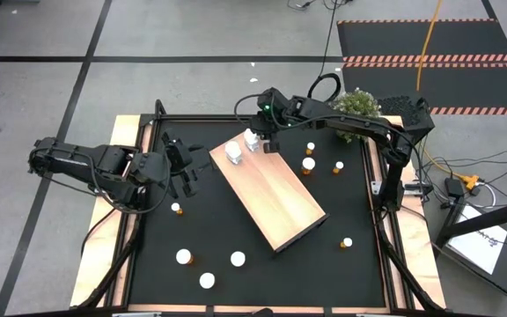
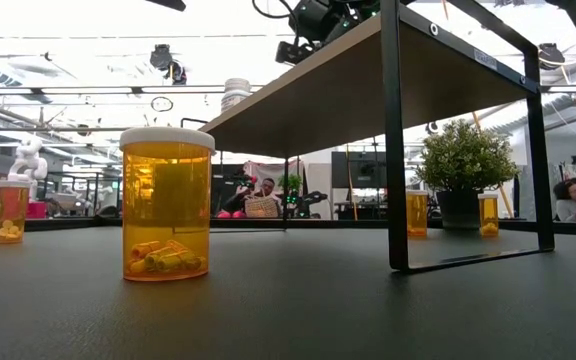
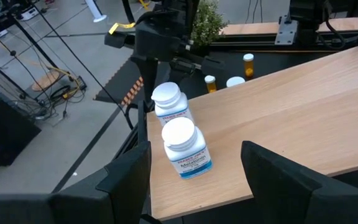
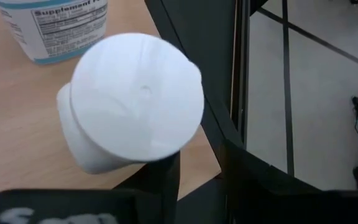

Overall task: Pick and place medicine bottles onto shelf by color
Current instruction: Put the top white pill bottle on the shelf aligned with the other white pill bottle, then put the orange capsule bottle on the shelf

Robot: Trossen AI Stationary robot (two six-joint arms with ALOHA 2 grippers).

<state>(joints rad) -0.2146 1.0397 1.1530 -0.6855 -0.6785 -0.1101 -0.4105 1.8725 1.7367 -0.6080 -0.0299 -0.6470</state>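
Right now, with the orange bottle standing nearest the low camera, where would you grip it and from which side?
Grip the orange bottle on its round body just under the white cap, probably coming straight down with fingers on opposite sides. It stands upright on the table with open space around it.

A small green potted plant (image 1: 356, 106) sits at the black desk's (image 1: 315, 255) far right corner; behind it, red-striped black floor mats (image 1: 429, 60) and a yellow cable (image 1: 426, 40).

Right claw (image 1: 255, 141) extended over table's far side; left claw (image 1: 186, 169) open, waiting at left.
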